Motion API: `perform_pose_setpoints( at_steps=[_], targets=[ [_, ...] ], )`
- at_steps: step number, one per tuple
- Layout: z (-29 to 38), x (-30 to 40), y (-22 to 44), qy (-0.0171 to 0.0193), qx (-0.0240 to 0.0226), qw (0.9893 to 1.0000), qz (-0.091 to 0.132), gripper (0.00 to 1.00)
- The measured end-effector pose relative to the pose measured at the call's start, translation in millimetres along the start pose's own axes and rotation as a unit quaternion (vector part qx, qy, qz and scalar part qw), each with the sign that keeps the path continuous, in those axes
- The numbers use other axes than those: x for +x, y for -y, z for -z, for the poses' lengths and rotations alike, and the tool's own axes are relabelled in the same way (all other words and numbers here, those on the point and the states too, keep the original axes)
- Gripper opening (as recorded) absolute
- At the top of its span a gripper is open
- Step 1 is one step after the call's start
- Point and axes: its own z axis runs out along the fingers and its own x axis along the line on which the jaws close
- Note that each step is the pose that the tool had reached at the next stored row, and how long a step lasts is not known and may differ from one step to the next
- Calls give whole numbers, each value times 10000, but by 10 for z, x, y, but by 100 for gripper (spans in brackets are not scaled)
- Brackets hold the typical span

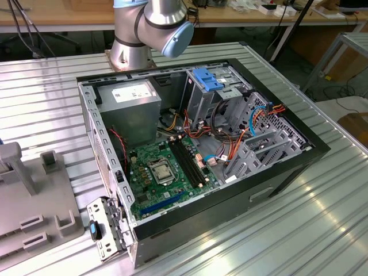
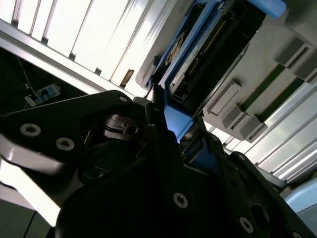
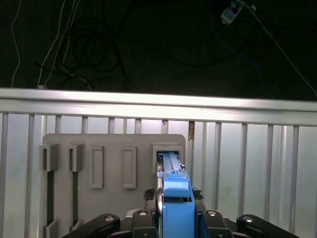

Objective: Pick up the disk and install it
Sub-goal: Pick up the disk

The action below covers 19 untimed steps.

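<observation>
Plainly the end effector (image 3: 176, 198) has the disk (image 3: 177, 214) between its two black fingers (image 3: 159, 208), which are pressed against the sides of the bright blue carrier, so it is pinching the disk rather than standing spread. In the first wrist view the disk stands on edge with its far end seated in the end slot of a grey slotted holder (image 3: 114, 148), and the other slots in that row hold nothing I can make out. In the second wrist view the same blue frame and the dark drive body inside it rise out of the grey holder, with the black body of the end effector close around the near end. The holder lies flat on the ribbed aluminium table (image 3: 247, 163), and beyond the table's edge dark cables and a power strip (image 3: 229, 12) lie on the floor. In the exterior view the holder sits on the exterior view's left, low in the frame, well apart from the open computer case (image 1: 276, 172) at the centre. Inside the case a green motherboard (image 1: 167, 172) lies flat, a grey power supply (image 1: 129, 100) sits toward the upper left, and a fixed blue bracket (image 1: 210, 77) tops the metal drive cage at the upper middle. The robot arm (image 1: 149, 29) has its base just behind the case at the top of that frame.
</observation>
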Motion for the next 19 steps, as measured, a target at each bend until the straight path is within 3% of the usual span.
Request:
perform_pose_setpoints(
  at_steps=[7,9,19],
  targets=[
    [28,0,0,-3,0,10000,0,37],
    [98,-1,0,-3,-1,10000,0,37],
    [297,-4,1,0,0,10000,0,37]
  ],
)
